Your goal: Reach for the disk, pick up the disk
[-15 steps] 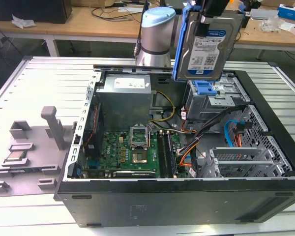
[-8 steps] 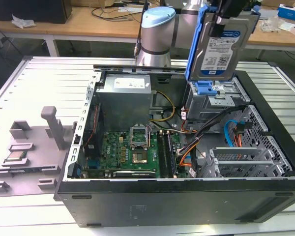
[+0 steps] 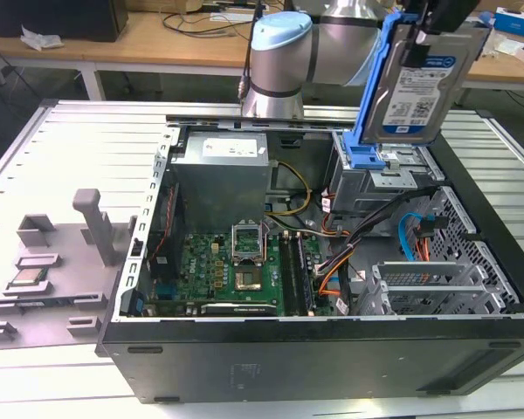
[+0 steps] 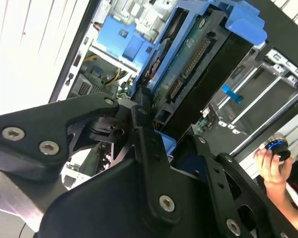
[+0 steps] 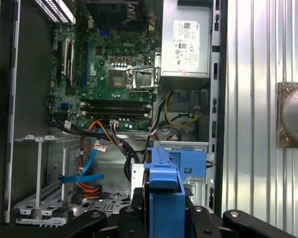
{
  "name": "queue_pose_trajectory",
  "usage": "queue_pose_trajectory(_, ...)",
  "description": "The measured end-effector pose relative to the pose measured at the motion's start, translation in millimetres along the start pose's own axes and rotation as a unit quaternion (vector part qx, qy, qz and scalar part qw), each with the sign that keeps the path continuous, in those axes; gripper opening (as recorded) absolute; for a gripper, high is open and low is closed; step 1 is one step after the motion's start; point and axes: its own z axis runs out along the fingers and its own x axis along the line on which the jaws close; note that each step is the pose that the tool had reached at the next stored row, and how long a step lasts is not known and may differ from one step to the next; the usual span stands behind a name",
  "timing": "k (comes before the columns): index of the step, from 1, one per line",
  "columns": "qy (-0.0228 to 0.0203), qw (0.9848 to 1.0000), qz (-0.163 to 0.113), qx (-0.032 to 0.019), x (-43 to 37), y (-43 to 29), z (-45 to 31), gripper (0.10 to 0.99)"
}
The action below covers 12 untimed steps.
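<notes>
1. Black linkages of my fingers [image 4: 149, 124] sit closest in the second wrist view, clamped on the disk [image 3: 419, 83].
2. That disk hangs upright in its blue bracket [image 3: 371, 96], lifted above the open computer case [image 3: 332, 367] in the exterior view.
3. Below lie the motherboard [image 5: 114, 74] and the blue drive bay [image 5: 188, 163].
4. Someone's hand [image 4: 270, 166] holds a round knob beside the case.
</notes>
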Motion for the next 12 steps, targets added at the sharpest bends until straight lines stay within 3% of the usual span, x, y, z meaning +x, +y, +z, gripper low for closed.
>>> queue_pose_trajectory(6,0.0,1.0,0.0,0.0,0.3,-21.7,-0.9,0.365)
queue_pose_trajectory(12,-0.0001,1.0,0.0,0.0,0.6,-38.9,-1.5,0.365)
